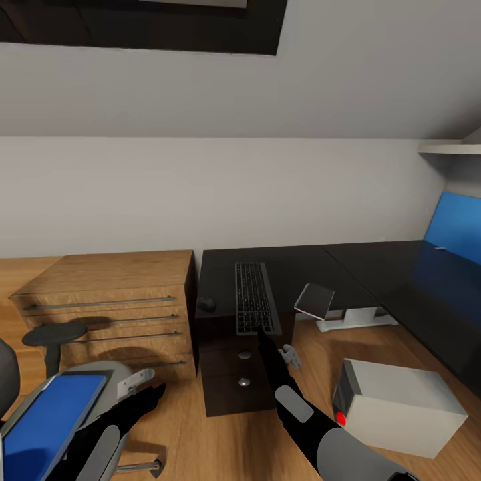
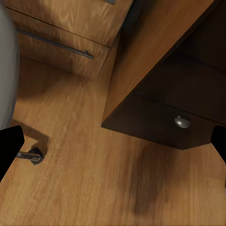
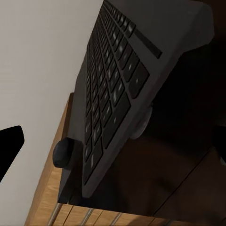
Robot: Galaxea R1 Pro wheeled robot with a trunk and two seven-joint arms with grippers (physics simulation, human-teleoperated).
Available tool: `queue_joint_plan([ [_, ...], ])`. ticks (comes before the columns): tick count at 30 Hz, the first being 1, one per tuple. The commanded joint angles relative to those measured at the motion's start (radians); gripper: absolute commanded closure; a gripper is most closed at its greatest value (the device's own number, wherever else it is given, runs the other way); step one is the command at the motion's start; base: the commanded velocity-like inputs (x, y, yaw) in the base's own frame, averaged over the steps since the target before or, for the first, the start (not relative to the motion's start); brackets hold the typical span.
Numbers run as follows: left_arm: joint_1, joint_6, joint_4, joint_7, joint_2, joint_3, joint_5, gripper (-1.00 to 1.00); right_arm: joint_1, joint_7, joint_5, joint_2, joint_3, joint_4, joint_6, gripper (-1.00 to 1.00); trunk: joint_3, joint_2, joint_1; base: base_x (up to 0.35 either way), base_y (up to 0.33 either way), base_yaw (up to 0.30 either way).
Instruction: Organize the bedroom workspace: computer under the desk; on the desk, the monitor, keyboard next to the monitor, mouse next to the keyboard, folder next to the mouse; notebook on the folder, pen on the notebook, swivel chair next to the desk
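Note:
The black keyboard (image 1: 254,297) (image 3: 110,94) lies lengthwise on the black desk (image 1: 374,267), its near end jutting past the front edge. To its left sits the small black mouse (image 1: 207,303) (image 3: 62,154). To its right the grey glossy notebook (image 1: 314,299) rests tilted at the desk edge. My right gripper (image 1: 264,337) (image 3: 113,146) is open, just below the keyboard's near end. The blue folder (image 1: 50,417) lies on the swivel chair (image 1: 100,381) at lower left, and my left gripper (image 1: 155,393) (image 2: 113,146) hangs open beside it over the floor. The grey computer (image 1: 394,404) stands on the floor at the right.
A wooden dresser (image 1: 113,300) (image 2: 70,28) stands against the desk's dark drawer unit (image 1: 234,377) (image 2: 174,103). A dark round disc on a post (image 1: 53,333) is in front of the dresser. A white desk foot (image 1: 354,318) and the blue back panel (image 1: 457,227) are at the right.

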Motion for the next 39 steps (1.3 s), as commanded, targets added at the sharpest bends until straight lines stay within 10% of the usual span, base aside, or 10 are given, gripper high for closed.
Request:
queue_joint_plan([
  [1, 0.000, 0.001, -0.001, 0.010, 0.001, -0.002, 0.011, -1.00, -0.001, 0.005, -0.011, 0.000, 0.007, 0.002, -0.005, -1.00, -0.004, -0.008, 0.004, 0.006, 0.000, 0.000],
  [39, 0.000, -0.004, -0.003, 0.012, 0.001, -0.002, 0.011, -1.00, -0.001, 0.004, -0.011, 0.000, 0.008, 0.003, -0.005, -1.00, -0.026, -0.057, 0.031, 0.033, 0.000, 0.000],
])
